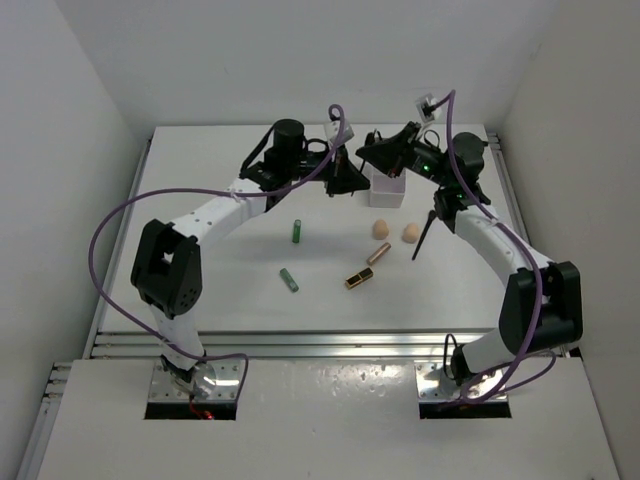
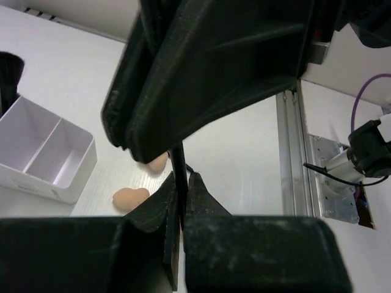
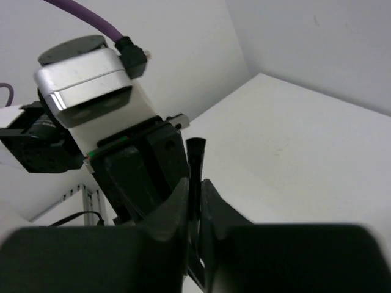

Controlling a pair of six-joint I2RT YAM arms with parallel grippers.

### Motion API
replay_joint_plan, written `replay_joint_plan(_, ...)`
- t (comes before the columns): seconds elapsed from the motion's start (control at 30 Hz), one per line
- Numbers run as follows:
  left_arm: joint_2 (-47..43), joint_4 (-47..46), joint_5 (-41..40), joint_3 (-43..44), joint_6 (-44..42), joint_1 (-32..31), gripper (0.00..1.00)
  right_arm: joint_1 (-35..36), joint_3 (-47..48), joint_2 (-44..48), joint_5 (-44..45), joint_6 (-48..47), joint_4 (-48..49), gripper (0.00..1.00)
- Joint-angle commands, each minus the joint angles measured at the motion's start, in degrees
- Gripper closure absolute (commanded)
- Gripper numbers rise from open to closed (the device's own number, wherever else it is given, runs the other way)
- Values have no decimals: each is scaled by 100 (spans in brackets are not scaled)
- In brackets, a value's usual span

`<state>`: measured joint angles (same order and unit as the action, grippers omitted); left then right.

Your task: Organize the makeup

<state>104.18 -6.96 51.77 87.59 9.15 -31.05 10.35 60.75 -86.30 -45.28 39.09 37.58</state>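
Left gripper [image 2: 182, 198] is pinched shut on a thin black stick [image 2: 178, 165], held upright beside the white compartmented box [image 1: 386, 190]. Right gripper [image 3: 194, 198] clamps the same black stick [image 3: 195, 160] over that box. Peach sponges [image 1: 380, 229], rose-gold tube [image 1: 378, 253], gold-black lipstick [image 1: 358, 278] and green tubes [image 1: 297, 231] lie scattered on the table [image 1: 220, 290].

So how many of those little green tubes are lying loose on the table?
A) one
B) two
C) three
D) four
B. The overhead view shows one green tube, and a second green tube lies just below it in the picture, slightly to the left. No other green tube shows.
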Motion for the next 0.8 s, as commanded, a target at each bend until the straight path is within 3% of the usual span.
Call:
replay_joint_plan(0.0, -29, -33, 237, 250, -168, -77, 100, 2, 253, -45, 440, -24, 451, 100)
replay_joint_plan(0.07, 31, 28, 185, 302, -168, -77, 100, 11, 218, -27, 511, -94, 425, 100)
replay_joint_plan(0.1, 32, 115, 71, 372, -168, -77, 94, 2, 227, -36, 537, -182, 399, 100)
replay_joint_plan(0.2, 163, 397, -342, 495, -272, -15, 1, -7, 262, -1, 669, -654, -46, 100)
replay_joint_plan(0.3, 217, 774, -1394, 557, -588, 116, 1, -24, 384, -35, 1406, -1776, -748, 100)
replay_joint_plan(0.47, 217, 1162, -3362, 557, -1273, 581, 1, -129, 1208, -527, 2953, -2678, -1087, 100)
replay_joint_plan(0.6, -46, 1215, -3909, 15, -1863, 757, 1, -252, 1781, -1325, 3709, -3127, -972, 100)
replay_joint_plan(0.77, -232, 1407, -4122, -374, -2128, 916, 1, -367, 2204, -2258, 3815, -3162, -665, 100)
